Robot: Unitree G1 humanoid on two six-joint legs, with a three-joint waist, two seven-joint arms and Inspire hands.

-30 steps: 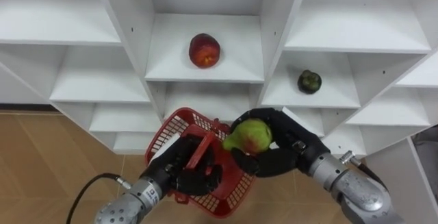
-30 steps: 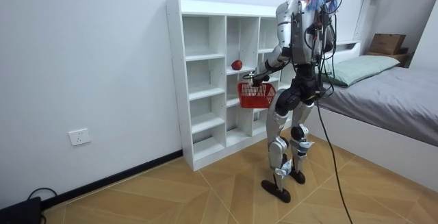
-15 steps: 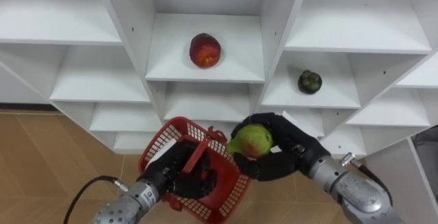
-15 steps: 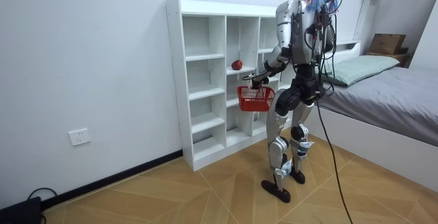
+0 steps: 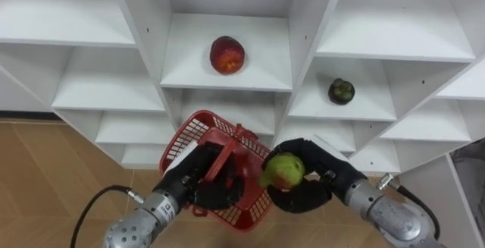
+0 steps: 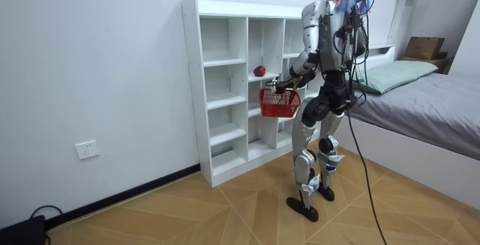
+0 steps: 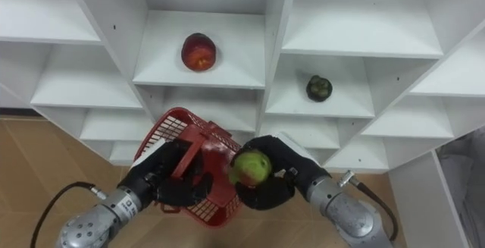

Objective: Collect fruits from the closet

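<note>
The right robot hand [image 5: 314,189], nearest in, has its fingers curled round a round green fruit with a reddish blush [image 5: 282,171]. It holds the fruit at the right edge of the red plastic mesh basket [image 5: 189,130]; whether the fruit is over the rim or just beside it I cannot tell. To its left, the left robot hand [image 5: 198,186] is closed on the basket's red handle [image 5: 220,163].

The fruit looks firm, smooth and light. It would likely bruise if dropped, so a cupped hold round its widest part suits it.

Farther off in the white shelved closet [image 5: 258,51], a small dark green round fruit [image 5: 342,90] lies up and right of the right robot hand. A red round fruit [image 5: 227,55] lies up and left of it.
</note>
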